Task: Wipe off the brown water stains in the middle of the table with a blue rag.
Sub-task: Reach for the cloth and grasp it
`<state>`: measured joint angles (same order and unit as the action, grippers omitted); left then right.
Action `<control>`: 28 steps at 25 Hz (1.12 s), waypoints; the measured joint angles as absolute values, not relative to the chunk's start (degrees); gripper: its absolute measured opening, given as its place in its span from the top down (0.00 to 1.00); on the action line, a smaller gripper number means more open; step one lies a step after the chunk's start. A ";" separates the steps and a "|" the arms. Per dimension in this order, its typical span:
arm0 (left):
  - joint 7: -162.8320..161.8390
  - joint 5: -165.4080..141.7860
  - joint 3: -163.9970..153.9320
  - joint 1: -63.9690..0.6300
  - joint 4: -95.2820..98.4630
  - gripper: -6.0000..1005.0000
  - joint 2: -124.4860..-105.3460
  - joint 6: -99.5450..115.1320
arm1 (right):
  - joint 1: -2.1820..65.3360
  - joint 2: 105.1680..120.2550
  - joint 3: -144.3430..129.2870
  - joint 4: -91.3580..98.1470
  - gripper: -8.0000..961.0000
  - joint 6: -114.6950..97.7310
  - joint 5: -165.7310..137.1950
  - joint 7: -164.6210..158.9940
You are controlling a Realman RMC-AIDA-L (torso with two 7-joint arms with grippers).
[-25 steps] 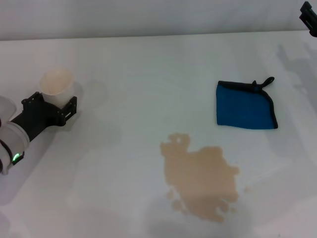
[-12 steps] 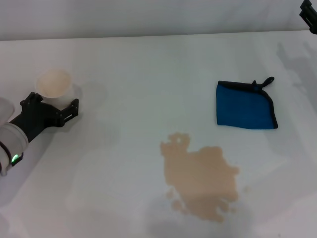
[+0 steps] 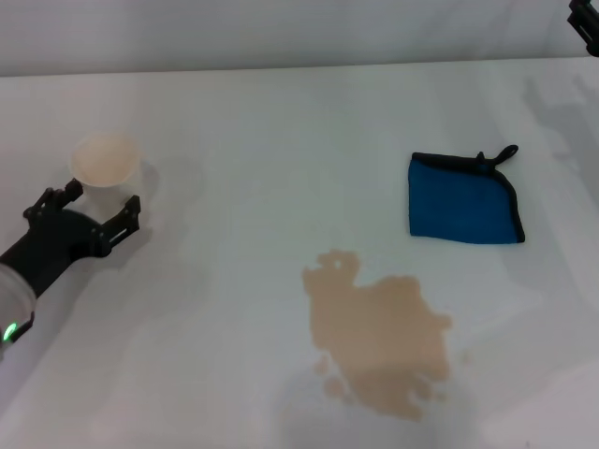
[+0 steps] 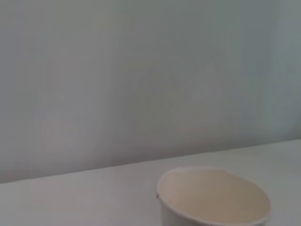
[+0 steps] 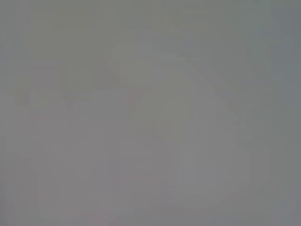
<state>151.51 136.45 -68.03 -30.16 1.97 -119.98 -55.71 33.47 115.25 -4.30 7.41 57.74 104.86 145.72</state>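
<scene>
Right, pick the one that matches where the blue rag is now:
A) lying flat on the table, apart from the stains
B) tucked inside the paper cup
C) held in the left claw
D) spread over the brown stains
A: the blue rag lies flat on the table, with bare white surface between it and the brown water stains; the left claw sits by the paper cup, far from it.

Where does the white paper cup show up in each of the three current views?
Head view: white paper cup at far left of the table, just beyond the left claw.
Left wrist view: cup at the bottom edge, right of centre.
Right wrist view: not visible.
Shared landmark: the cup's open rim.
</scene>
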 joint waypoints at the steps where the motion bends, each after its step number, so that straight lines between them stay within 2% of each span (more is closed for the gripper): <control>1: 151.48 136.46 -68.04 -29.47 1.97 0.11 -119.94 -56.78 | 33.47 115.25 -4.30 7.41 0.14 57.74 104.86 145.72; 13: 151.10 140.46 -67.59 -21.60 1.69 0.12 -120.07 -71.99 | 35.80 114.82 -5.21 7.83 0.14 54.15 104.34 141.17; 19: 151.07 147.80 -67.59 -16.94 1.31 0.12 -120.27 -80.74 | 36.07 114.18 -24.20 16.92 0.14 46.95 103.38 117.34; 22: 150.55 151.48 -67.59 -15.78 1.06 0.12 -120.29 -83.52 | 35.47 112.52 -38.63 24.47 0.14 43.39 99.43 102.01; 28: 145.58 159.45 -67.59 -16.10 0.60 0.12 -120.28 -84.15 | 36.75 106.60 -54.25 33.24 0.14 47.28 80.19 77.05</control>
<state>145.58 159.45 -67.59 -16.10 0.60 -120.28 -84.15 36.75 106.60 -54.25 33.24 47.28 80.19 77.05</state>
